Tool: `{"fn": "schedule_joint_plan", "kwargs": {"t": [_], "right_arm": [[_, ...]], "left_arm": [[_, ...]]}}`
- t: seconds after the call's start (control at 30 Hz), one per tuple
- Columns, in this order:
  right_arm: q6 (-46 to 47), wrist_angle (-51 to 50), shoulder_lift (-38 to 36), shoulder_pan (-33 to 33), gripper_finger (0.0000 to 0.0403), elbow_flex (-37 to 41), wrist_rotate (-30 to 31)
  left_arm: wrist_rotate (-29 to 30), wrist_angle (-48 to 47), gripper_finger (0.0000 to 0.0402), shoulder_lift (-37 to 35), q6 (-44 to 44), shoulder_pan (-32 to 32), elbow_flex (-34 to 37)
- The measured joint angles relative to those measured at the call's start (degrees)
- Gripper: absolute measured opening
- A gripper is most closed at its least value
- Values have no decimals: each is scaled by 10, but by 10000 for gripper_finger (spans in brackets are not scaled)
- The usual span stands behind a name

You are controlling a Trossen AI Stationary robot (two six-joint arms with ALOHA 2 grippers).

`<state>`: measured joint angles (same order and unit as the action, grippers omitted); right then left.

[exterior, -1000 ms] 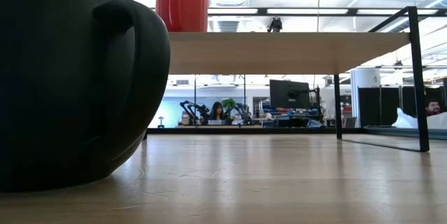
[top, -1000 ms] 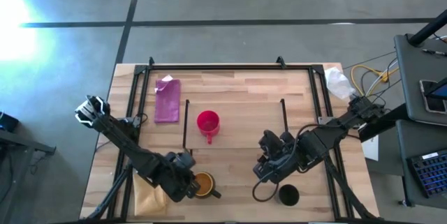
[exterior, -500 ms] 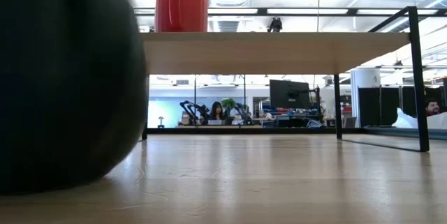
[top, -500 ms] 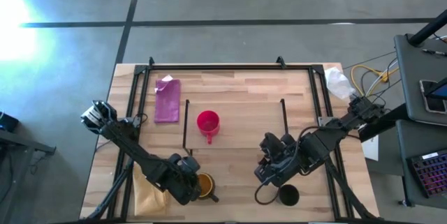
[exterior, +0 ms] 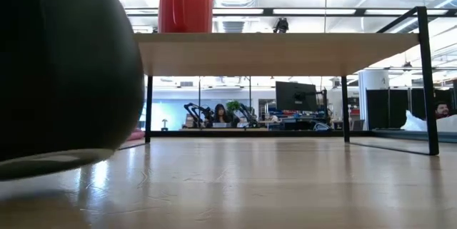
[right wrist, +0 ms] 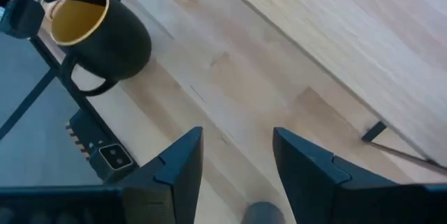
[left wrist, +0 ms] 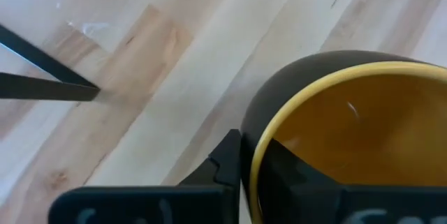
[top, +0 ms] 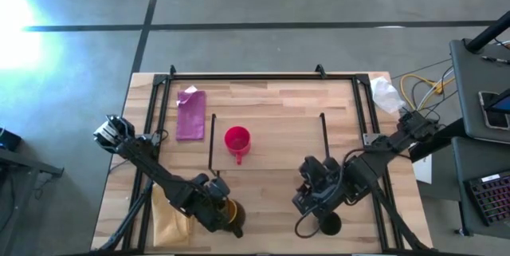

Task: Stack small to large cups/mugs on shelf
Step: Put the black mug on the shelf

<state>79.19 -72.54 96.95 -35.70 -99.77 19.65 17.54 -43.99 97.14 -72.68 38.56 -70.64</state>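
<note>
The mustard-yellow mug with a dark outside (top: pixel 233 211) is near the table's near edge, in my left gripper (top: pixel 221 211), which is shut on it. In the low view the mug (exterior: pixel 57 79) fills the left side, its base off the table. The red-pink cup (top: pixel 237 139) stands upright on the light-wood shelf (top: pixel 279 138), toward its left end, and shows on the shelf top (exterior: pixel 185 5) in the low view. The black cup (top: pixel 328 225) stands on the table at the near edge. My right gripper (right wrist: pixel 237 161) is open, well above it and to one side. My left gripper holds the mug by its rim wall (left wrist: pixel 253 155), one finger outside (left wrist: pixel 225 162) and one inside the yellow bowl (left wrist: pixel 297 172). The fingers come from above, slanting. The mug is lifted clear of the table and tilted, and its handle (right wrist: pixel 98 84) is free.
A purple cloth (top: pixel 190 113) lies at the far left of the table. A tan paper piece (top: pixel 169 222) lies at the near left corner. Black shelf brackets (exterior: pixel 426 79) stand at both shelf ends. A white crumpled thing (top: pixel 385 94) and cables sit off the right edge.
My left gripper has moved down onto the mustard mug and just taken hold of it: its base now hangs tilted above the table, and the handle has turned out of the low view. My right gripper has moved slightly toward the near edge, nearer the black cup.
</note>
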Motion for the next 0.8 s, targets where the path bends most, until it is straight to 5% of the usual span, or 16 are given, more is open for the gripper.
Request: {"fn": "schedule_joint_plan", "kwargs": {"t": [0.2,0.47,0.8], "right_arm": [[67,1,0,-34,166,41,5],[104,94,1,-50,166,97,18],[63,139,-8,-48,156,93,96]], "left_arm": [[1,-40,3,-8,35,0,-72],[34,-172,2,-3,161,-23,-302],[73,-207,1,33,411,-151,-462]]}}
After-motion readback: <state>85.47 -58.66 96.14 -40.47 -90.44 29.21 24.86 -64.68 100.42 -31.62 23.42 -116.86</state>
